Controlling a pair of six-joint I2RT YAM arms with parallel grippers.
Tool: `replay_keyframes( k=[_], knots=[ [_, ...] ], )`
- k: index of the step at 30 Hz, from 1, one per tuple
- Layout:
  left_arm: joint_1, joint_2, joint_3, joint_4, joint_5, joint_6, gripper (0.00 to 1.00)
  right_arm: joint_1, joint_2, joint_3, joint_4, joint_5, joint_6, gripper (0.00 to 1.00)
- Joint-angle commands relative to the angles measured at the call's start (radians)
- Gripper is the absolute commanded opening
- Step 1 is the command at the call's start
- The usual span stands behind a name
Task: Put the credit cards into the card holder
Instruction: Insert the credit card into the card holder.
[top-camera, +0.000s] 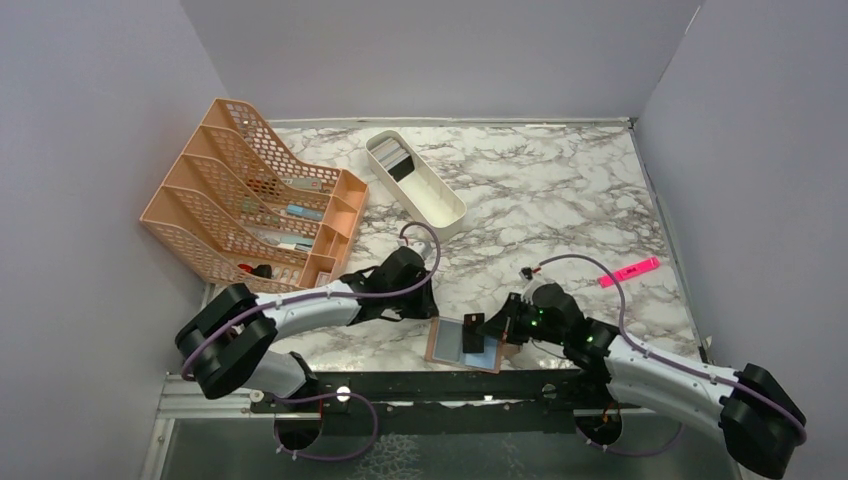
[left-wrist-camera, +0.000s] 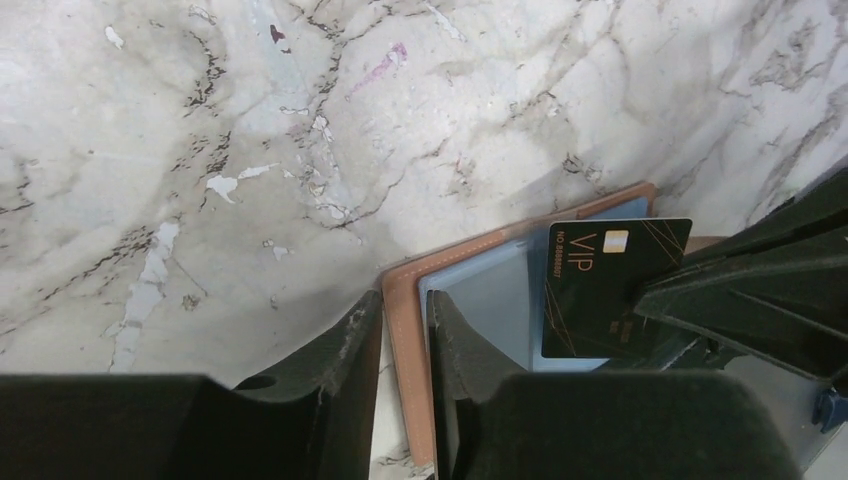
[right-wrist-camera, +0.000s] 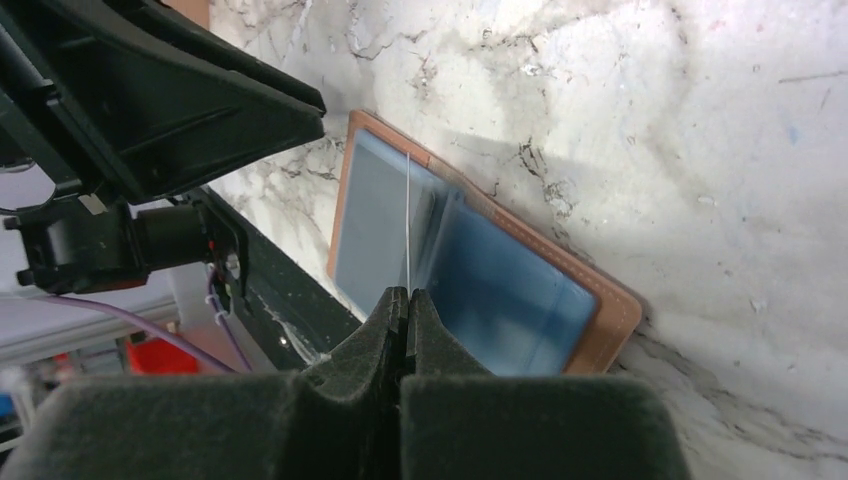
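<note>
R gripper (right-wrist-camera: 407, 296) clamping black card (left-wrist-camera: 605, 290), unpocketed, above card holder (top-camera: 450, 340); L gripper (left-wrist-camera: 403, 312) straddling its edge, grip unclear; other cards (top-camera: 396, 160) waiting

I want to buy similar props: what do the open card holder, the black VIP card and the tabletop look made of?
The card holder: matte tan leather or leather-look, stitched edge, translucent bluish plastic sleeves. The black VIP card: probably plastic, gold print. The tabletop: marble-patterned, scuffed, possibly printed laminate.
</note>
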Motion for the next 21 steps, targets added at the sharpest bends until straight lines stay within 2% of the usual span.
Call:
replay_keyframes(
  k=[1, 8, 15, 21],
  knots=[
    [-0.005, -0.102, -0.038, -0.043, 0.012, 0.005, 0.28, 0.003, -0.063, -0.026, -0.087, 0.016, 0.08, 0.01],
    [-0.046, -0.168, -0.124, -0.014, 0.043, -0.067, 0.28, 0.003, -0.023, -0.028, -0.077, -0.023, 0.127, 0.01],
    [-0.088, -0.176, -0.197, 0.066, 0.043, -0.122, 0.17, 0.003, 0.021, -0.104, 0.089, -0.08, 0.2, 0.01],
    [-0.113, -0.136, -0.204, 0.097, 0.036, -0.125, 0.1, 0.003, -0.043, -0.13, 0.077, -0.042, 0.193, 0.01]
  ],
)
